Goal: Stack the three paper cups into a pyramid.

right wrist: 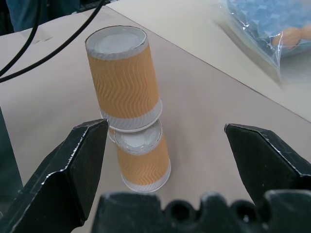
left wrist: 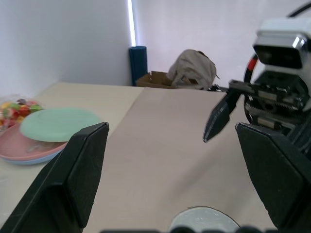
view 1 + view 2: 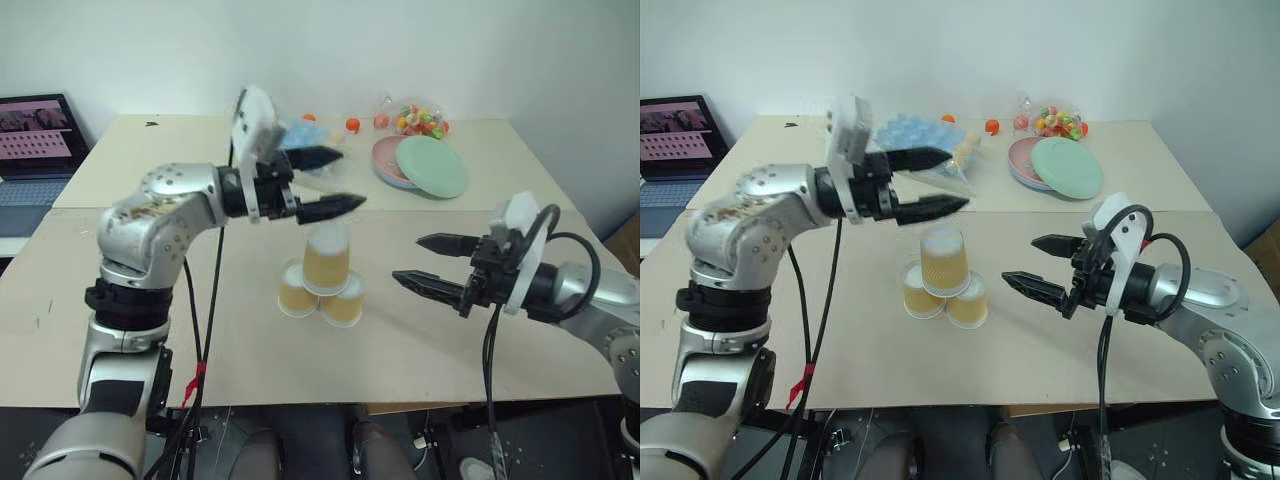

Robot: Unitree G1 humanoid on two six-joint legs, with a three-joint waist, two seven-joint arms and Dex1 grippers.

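On the tan table (image 3: 120,330), right in front of me, the pyramid (image 3: 322,278) stood complete: two of the three paper cups sat upside down side by side, the left base cup (image 3: 296,290) and the right base cup (image 3: 343,301) touching, and the top cup (image 3: 327,258), also inverted, rested across their white bases. From my right wrist the top cup (image 1: 124,77) showed sitting squarely on a lower cup (image 1: 143,162), its wavy orange sleeve upright.

My left gripper (image 3: 330,183) hung just above the top cup, pointing across toward my right, its black fingers spread wide and holding nothing. My right gripper (image 3: 428,262) hovered level beside the stack on its right, apart from the cups, jaws equally wide and empty; its fingers (image 1: 73,165) framed the stack without touching it.

Farther back lay a green plate (image 3: 432,165) stacked on a pink plate (image 3: 383,160), with a bag of coloured sweets (image 3: 420,120) behind them, a clear bag of blue pieces (image 3: 925,140) near my left gripper, and a laptop (image 3: 35,150) at the far left.
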